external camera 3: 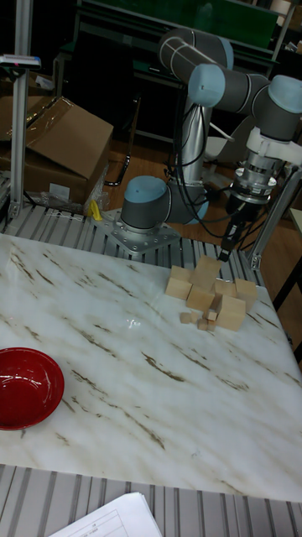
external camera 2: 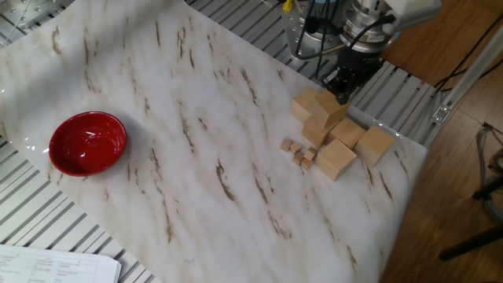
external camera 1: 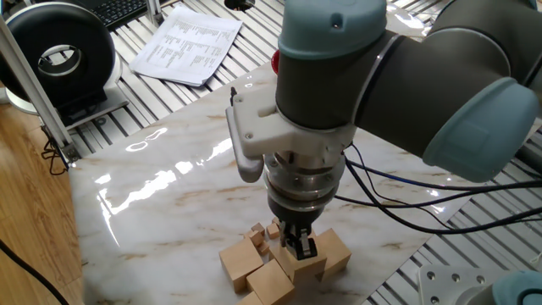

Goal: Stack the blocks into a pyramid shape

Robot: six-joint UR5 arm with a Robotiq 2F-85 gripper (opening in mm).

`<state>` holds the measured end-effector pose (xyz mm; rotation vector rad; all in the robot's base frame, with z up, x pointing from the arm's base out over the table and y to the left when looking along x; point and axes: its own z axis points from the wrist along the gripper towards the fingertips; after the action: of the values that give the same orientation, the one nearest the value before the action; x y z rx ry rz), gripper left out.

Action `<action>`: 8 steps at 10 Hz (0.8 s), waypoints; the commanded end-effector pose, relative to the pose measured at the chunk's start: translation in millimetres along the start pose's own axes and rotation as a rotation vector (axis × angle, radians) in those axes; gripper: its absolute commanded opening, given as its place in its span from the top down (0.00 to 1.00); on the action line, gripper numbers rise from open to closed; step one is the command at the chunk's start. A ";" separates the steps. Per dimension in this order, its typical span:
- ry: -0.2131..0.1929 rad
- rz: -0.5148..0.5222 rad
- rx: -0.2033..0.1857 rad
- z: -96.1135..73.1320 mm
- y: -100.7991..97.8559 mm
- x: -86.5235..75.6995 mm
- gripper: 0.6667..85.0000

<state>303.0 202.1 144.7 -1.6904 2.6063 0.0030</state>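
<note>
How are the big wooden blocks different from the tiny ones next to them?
The big blocks are several times larger than the tiny cubes. One big block sits stacked on others, and one tiny cube rests on other tiny cubes. The tiny cubes huddle in a small cluster; the big blocks spread wider. Both are plain light-tan wood.

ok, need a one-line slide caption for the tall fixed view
UR5 gripper hovering just above a raised block in the wooden block cluster on the marble table, red bowl at front left.
</note>
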 end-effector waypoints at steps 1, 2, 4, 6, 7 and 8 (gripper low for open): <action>0.003 -0.078 0.033 -0.7 -9.7 0.5 0.57; -0.009 -0.086 0.031 -0.4 -9.6 -2.6 0.50; 0.038 -0.138 0.063 -0.6 -19.9 9.4 0.35; 0.035 -0.152 0.063 -1.6 -21.1 10.1 0.31; 0.099 -0.177 0.063 -3.4 -23.8 27.7 0.23; 0.132 -0.199 0.072 -4.6 -28.1 36.6 0.16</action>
<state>315.3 173.5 145.5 -1.8994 2.4883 -0.1542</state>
